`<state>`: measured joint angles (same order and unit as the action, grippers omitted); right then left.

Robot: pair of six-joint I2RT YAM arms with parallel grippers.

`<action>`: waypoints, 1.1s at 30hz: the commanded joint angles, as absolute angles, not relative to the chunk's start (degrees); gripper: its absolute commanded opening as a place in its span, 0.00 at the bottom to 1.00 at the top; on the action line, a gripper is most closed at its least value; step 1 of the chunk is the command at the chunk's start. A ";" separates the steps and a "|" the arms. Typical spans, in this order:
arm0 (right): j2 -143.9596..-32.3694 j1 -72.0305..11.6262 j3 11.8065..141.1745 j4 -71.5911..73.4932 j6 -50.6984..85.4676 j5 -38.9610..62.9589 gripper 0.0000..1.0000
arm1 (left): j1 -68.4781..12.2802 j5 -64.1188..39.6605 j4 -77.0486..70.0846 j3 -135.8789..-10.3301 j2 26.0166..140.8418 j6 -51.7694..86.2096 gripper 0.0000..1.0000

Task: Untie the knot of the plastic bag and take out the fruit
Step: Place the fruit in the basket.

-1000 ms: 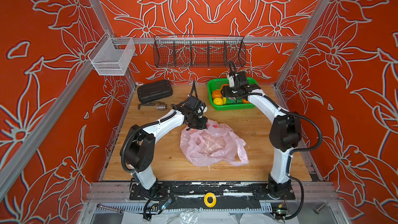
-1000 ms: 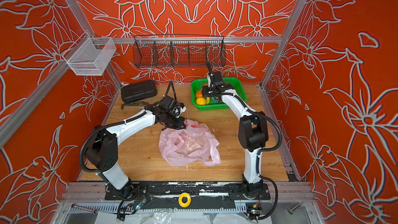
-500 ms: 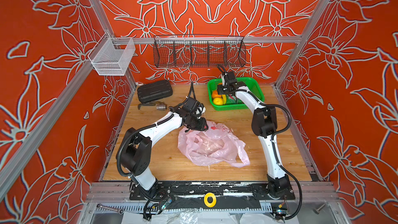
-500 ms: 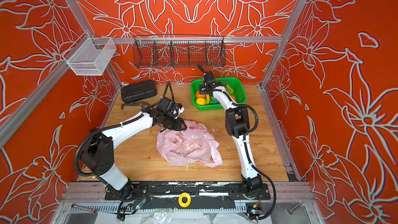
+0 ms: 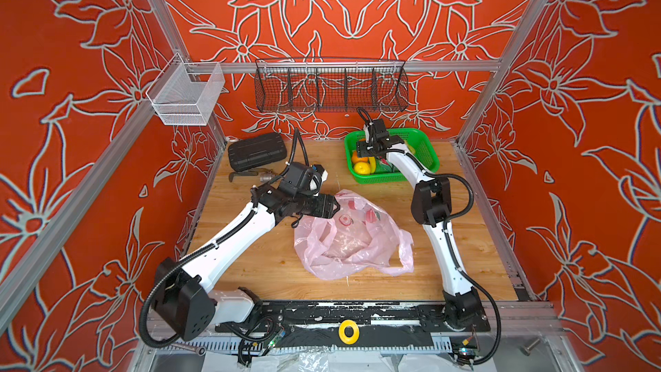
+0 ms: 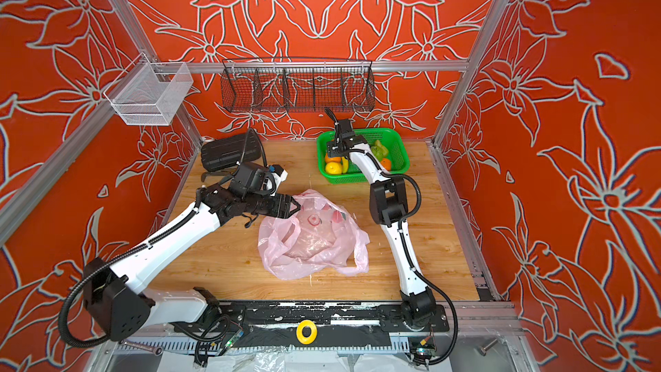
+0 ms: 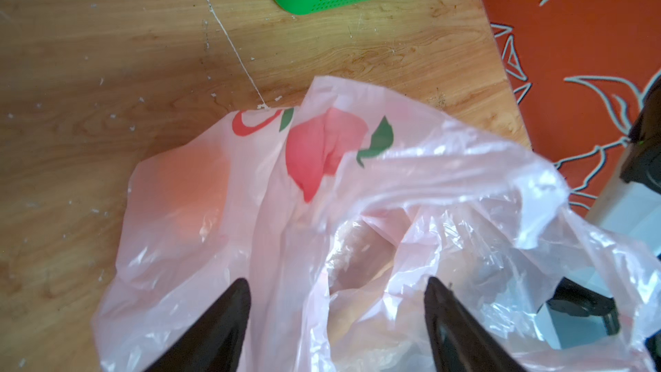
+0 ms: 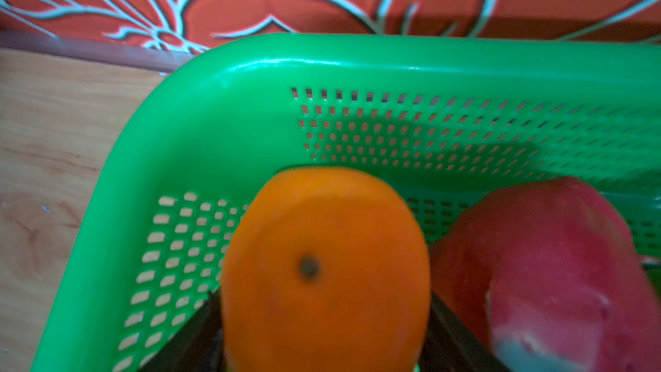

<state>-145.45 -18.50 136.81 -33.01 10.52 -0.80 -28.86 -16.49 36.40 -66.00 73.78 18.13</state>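
The pale pink plastic bag lies slack and open-mouthed in the middle of the table; no knot shows on it. My left gripper hovers at the bag's far left edge, open, with loose film under the gap but not pinched. My right gripper is low inside the green basket. An orange fills the space between its fingers, and I cannot tell whether they still press it. A pink-red dragon fruit lies beside it.
The basket also holds another orange, a yellowish orange, a banana and a green fruit. A black case and a metal tool sit at the back left. A wire rack hangs on the back wall.
My left gripper went from shut on the bag's edge to open, and the bag settled. My right gripper moved left across the basket with the orange, and its elbow swung in.
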 commanded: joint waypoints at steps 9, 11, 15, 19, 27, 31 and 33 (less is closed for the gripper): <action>-126.58 -18.45 120.60 -31.17 10.49 0.47 0.84 | -29.86 -12.95 41.37 -60.60 66.66 21.27 0.85; -120.89 -18.59 114.77 -28.98 10.84 2.32 0.84 | -29.93 -12.39 41.57 -60.09 66.30 21.56 0.87; -108.93 -18.89 104.05 -25.57 12.74 7.08 0.84 | -29.97 -11.43 41.13 -59.74 67.20 22.03 0.90; -95.96 -20.00 94.41 -23.16 15.79 13.44 0.84 | -30.00 -10.41 41.39 -60.40 70.61 21.47 0.90; -76.23 -31.29 79.28 -20.21 20.31 15.73 0.83 | -30.02 -13.20 39.70 -61.63 73.78 21.50 0.65; -70.08 -38.13 71.61 -18.37 25.10 13.44 0.82 | -29.91 -11.48 40.81 -62.51 72.72 21.34 0.36; -67.95 -40.75 67.60 -15.98 27.48 12.62 0.82 | -29.93 -10.67 41.39 -63.16 71.97 21.32 0.28</action>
<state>-69.82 -38.72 71.66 -18.59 22.31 14.31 -29.69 -12.05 40.23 -61.28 73.56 21.45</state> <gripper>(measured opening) 0.817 0.295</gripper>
